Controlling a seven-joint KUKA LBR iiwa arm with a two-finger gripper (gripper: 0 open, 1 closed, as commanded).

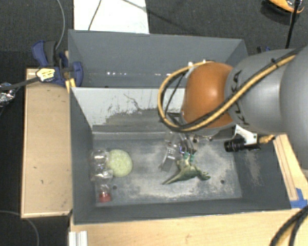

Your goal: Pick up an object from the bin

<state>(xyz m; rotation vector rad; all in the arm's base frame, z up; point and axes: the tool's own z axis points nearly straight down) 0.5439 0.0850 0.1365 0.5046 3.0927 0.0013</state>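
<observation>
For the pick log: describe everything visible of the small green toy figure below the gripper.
The small green plastic-looking toy figure, dinosaur-like, lies on the grey bin floor right of centre. A thin pointed tail stretches left, the bulkier body right, one part rising toward the gripper above it. Whether they touch cannot be told.

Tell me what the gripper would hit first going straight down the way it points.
Most likely the green dinosaur-like toy lying just under the gripper, mid-bin. Depth is unclear, so they may already touch. Otherwise the bin floor.
</observation>
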